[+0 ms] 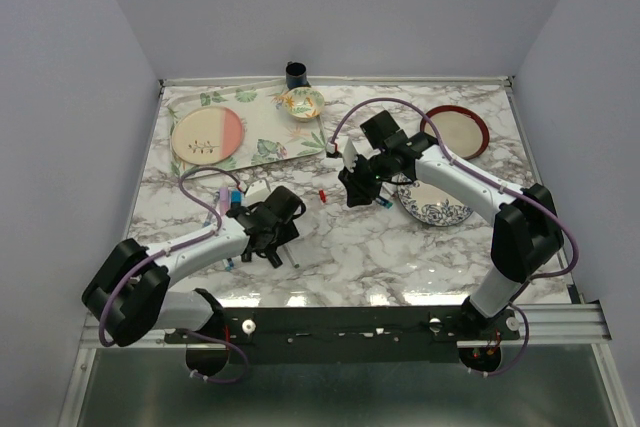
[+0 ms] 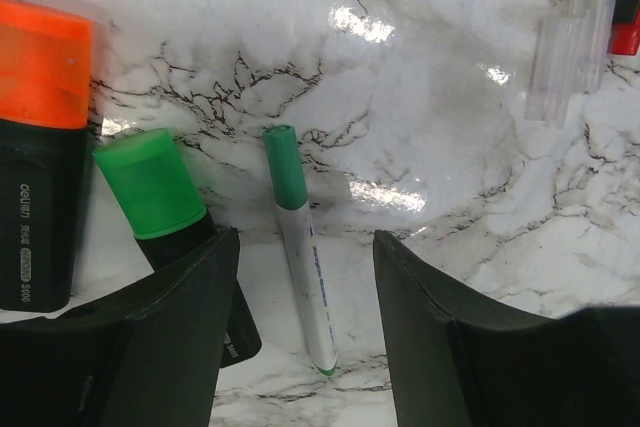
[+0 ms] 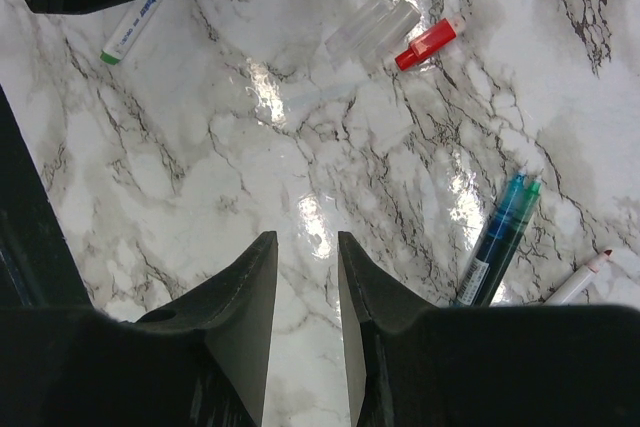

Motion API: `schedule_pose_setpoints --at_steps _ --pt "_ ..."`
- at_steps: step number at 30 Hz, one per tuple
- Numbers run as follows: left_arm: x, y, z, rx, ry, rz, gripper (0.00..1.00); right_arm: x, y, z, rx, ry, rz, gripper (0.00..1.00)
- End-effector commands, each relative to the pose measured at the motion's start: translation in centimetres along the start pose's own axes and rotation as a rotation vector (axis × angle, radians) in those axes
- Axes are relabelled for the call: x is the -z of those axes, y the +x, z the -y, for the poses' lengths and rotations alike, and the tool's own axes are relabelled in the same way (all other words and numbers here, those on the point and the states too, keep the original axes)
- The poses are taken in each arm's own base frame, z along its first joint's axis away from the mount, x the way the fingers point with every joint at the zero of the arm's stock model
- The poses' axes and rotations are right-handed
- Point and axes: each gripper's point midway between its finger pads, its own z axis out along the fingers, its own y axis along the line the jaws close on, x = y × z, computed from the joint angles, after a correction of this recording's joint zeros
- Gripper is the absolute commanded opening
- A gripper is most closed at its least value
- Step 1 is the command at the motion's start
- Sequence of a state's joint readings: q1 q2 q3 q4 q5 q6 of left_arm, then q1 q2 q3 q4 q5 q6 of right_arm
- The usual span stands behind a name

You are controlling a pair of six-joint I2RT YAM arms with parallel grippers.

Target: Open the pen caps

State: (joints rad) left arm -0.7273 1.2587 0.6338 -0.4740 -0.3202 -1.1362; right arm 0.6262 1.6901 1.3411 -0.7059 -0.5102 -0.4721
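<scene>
Left pincer point(image 2: 305, 337) hangs spread astride the thin pen point(image 2: 308, 287), whose green cap point(image 2: 284, 162) lies out beyond it; closing here could snag the green highlighter point(image 2: 150, 182) just beside 1 finger.

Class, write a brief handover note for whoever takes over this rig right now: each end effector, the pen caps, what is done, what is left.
The left end effector is open, straddling the thin pen, not gripping it.
The right end effector is slightly open and empty, above the table.
The orange cap and wide green cap sit on their black highlighters; the thin green cap is on its pen.
Done: the red cap appears off, lying beside a clear piece.
Left: the orange cap and both green ones, at least.
</scene>
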Motion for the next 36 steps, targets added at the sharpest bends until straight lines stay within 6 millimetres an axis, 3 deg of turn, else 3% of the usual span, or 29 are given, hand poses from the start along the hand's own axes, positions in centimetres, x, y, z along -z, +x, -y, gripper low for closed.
schedule_pose_setpoints --at_steps 1,16,20,22,24,29,32,36 --pt "-0.3 -0.3 -0.5 -0.008 -0.077 0.033 0.63 0.2 0.3 -0.6 -0.004 -0.029 -0.005 0.38" --pt "-2.6 -0.9 -0.1 -0.052 -0.197 0.070 0.42 0.3 0.2 -0.7 -0.004 -0.036 -0.004 0.38" --pt "-3.1 -0.8 -0.4 -0.068 -0.233 0.068 0.41 0.4 0.2 -0.8 -0.001 -0.034 -0.002 0.38" --pt "-3.5 -0.5 -0.5 -0.079 -0.242 0.060 0.38 0.4 0.1 -0.9 -0.001 -0.038 0.000 0.38" --pt "-3.8 -0.1 -0.5 -0.089 -0.242 0.043 0.28 0.4 0.1 -0.9 -0.002 -0.042 0.001 0.38" --pt "-4.3 0.3 1.2 -0.113 -0.175 0.011 0.01 0.7 -0.2 -1.4 0.006 -0.058 0.018 0.38" --pt "-4.1 -0.2 2.3 -0.108 -0.127 0.022 0.00 0.7 -0.4 -1.9 0.002 -0.085 0.028 0.38" --pt "-2.0 -2.6 4.6 -0.056 -0.008 0.105 0.00 0.4 -0.6 -2.9 -0.015 -0.150 0.047 0.38"
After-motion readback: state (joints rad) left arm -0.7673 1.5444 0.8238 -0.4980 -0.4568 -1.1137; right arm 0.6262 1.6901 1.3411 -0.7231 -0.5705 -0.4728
